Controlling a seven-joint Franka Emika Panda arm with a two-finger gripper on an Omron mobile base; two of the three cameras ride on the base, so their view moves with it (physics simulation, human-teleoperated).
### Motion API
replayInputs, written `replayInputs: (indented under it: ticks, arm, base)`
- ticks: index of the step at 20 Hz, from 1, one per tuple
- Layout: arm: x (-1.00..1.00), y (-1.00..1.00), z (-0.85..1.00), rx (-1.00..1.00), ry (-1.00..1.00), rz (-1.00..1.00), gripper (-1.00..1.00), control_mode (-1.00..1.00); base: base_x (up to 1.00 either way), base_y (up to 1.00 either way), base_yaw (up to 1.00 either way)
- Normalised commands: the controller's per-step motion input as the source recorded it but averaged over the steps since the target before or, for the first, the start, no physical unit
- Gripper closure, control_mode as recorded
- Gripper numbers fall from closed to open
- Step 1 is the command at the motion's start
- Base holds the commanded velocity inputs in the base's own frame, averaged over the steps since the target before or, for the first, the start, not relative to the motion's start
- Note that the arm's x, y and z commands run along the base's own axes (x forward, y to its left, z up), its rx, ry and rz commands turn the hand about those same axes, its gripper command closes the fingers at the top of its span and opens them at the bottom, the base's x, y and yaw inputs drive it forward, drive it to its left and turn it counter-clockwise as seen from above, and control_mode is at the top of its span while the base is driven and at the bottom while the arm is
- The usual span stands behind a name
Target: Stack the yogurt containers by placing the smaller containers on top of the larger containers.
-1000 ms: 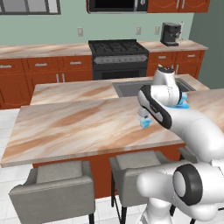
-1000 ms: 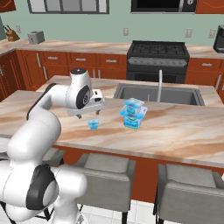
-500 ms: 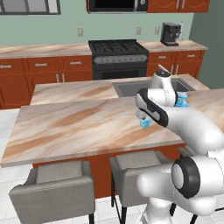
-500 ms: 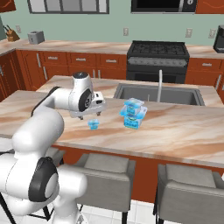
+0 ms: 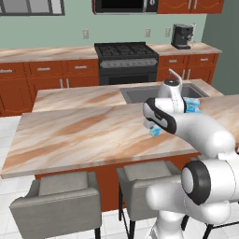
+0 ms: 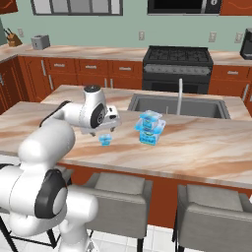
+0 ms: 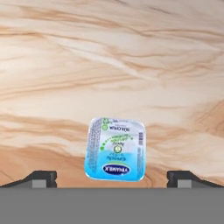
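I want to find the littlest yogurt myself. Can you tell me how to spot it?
Look at the big marble island counter with the sink. The littlest yogurt tub sits alone near the front edge, under the open end effector. The other two tubs are bigger and stacked together.

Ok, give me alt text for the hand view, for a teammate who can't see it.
Looking straight down at a small yogurt tub standing on a marbled tan counter, its white printed lid facing the camera. The open gripper frames it, one dark fingertip on each side, neither touching the tub.
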Motion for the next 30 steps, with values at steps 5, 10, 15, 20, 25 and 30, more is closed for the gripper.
replayInputs:
  ticks: [5,10,15,20,25,30]
  arm:
    - [0.00,0.00,-0.08,0.00,0.00,0.00,-1.00,-1.00]
    - [0.00,0.00,-0.07,0.00,0.00,0.00,-1.00,-1.00]
    - [0.00,0.00,-0.10,0.00,0.00,0.00,-1.00,-1.00]
    - [0.00,0.00,-0.13,0.00,0.00,0.00,-1.00,-1.00]
    - [0.06,0.00,-0.12,0.00,0.00,0.00,-1.00,-1.00]
    - [0.18,0.00,-0.09,0.00,0.00,0.00,-1.00,-1.00]
  base:
    - [0.00,0.00,0.00]
    - [0.00,0.00,0.00]
    - [0.00,0.00,0.00]
    - [0.00,0.00,0.00]
    - [0.00,0.00,0.00]
    - [0.00,0.00,0.00]
